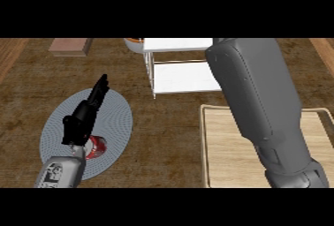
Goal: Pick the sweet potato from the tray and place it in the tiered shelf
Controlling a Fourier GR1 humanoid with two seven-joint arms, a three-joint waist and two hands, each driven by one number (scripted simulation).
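The white tiered shelf (179, 77) stands at the top middle of the counter. A light wooden tray (218, 150) lies at the lower right, and its visible part is bare. No sweet potato shows on it. My right forearm (261, 106) rises from the lower right across the tray to the shelf's top level. Its hand is cut off at the picture's upper edge. A small orange sliver (135, 40) shows at the shelf's upper left corner; what it is cannot be told. My left hand (85, 114) is open, fingers straight, over a grey plate.
The round grey plate (114, 110) lies at the left with a red object (98, 146) on it, partly under my left wrist. A brown wooden block (69, 46) sits at the upper left. Bare dark wood counter lies between the plate and the tray.
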